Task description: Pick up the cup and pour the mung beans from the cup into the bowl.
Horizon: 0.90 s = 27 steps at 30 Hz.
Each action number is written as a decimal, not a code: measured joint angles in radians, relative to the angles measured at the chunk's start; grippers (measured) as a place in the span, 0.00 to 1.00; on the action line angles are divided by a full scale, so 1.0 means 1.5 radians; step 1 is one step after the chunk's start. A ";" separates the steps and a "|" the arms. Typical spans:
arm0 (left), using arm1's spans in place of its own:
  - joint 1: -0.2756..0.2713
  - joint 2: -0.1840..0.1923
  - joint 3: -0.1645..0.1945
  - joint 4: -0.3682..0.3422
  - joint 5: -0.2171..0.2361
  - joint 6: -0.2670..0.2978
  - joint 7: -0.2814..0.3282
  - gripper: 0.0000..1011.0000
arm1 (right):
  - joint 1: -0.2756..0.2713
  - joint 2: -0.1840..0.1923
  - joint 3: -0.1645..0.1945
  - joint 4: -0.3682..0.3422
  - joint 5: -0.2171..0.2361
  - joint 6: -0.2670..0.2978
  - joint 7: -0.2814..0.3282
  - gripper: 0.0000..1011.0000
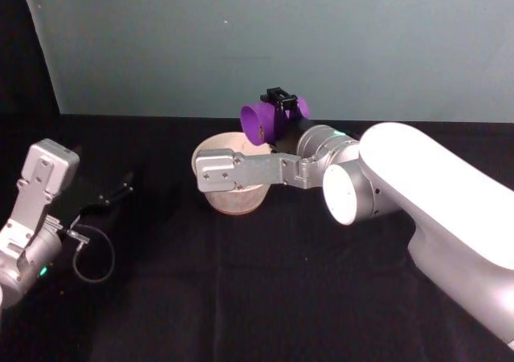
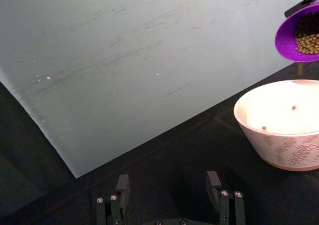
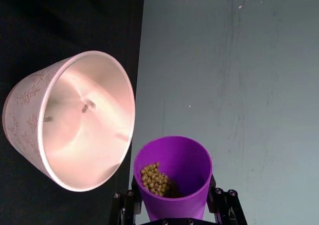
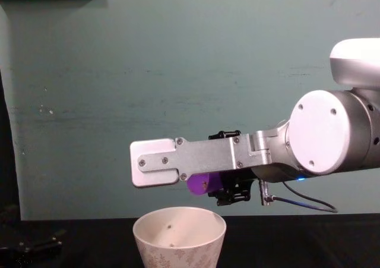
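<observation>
Right gripper (image 1: 284,107): clamped on tilted purple cup (image 1: 261,123), upper centre, head view.
Mung beans (image 3: 153,179): mostly unpoured.
Risk: mouth near rim of bowl (image 1: 210,149); fast tilt scatters beans outside.
Left gripper (image 2: 168,184): fingers apart, idle, head view left edge.

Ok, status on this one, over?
Right gripper shut on cup, tipped over bowl. Most beans in cup, a couple in bowl. Left gripper open, parked left. Nothing in the way.
</observation>
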 joint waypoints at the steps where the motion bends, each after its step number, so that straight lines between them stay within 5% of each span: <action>1: 0.000 0.000 0.000 0.000 0.000 0.000 0.000 1.00 | -0.001 -0.001 0.001 0.000 -0.001 -0.001 0.001 0.72; 27: 0.000 0.000 0.000 0.000 0.000 0.000 0.000 1.00 | 0.004 -0.044 0.000 0.070 -0.061 -0.036 0.013 0.72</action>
